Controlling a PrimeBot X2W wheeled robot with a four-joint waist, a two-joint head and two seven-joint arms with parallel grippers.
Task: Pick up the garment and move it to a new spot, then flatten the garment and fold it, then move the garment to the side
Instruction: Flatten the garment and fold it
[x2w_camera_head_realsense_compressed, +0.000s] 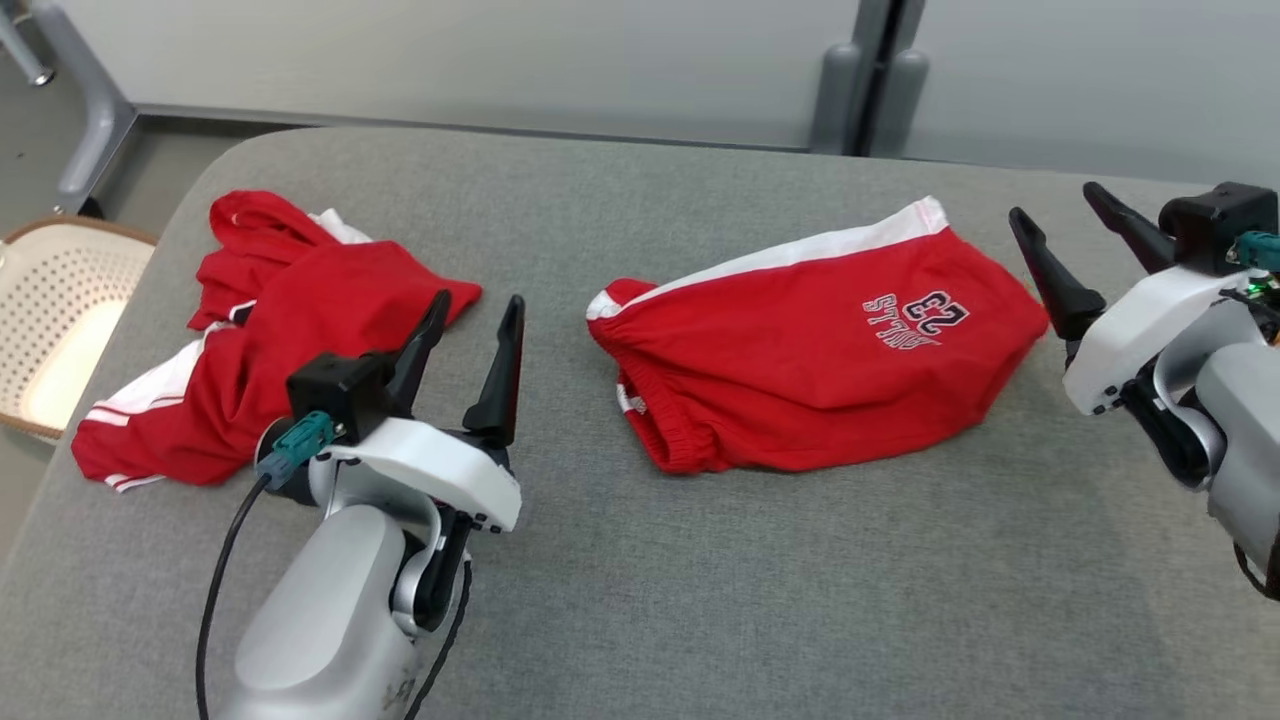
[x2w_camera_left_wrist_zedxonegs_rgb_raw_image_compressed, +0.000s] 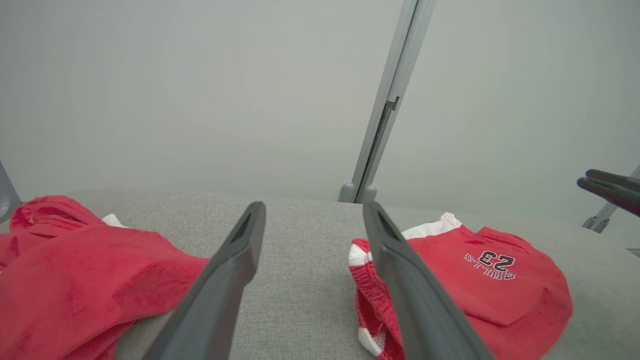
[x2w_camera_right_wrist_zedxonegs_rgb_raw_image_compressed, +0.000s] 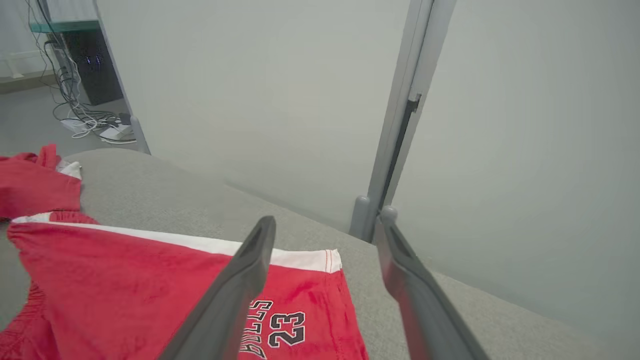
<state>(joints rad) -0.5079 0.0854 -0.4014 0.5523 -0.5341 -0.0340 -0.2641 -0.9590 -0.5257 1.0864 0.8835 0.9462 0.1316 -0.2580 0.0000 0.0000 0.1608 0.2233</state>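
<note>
You have the garment, the red shorts (x2w_camera_head_realsense_compressed: 800, 350) with a white side stripe and the number 23, lying near the middle of the grey table (x2w_camera_head_realsense_compressed: 800, 560), waistband end pointing left. Your right gripper (x2w_camera_head_realsense_compressed: 1052, 200) sits just beside the shorts' right end, close to the table's right edge, jaws spread and gripping nothing. Your left gripper (x2w_camera_head_realsense_compressed: 478, 297) hovers left of the shorts, jaws spread too, empty. Beyond it a second red garment (x2w_camera_head_realsense_compressed: 290, 330) lies crumpled by the left edge. A pale perforated basket (x2w_camera_head_realsense_compressed: 60, 320) stands off that edge.
</note>
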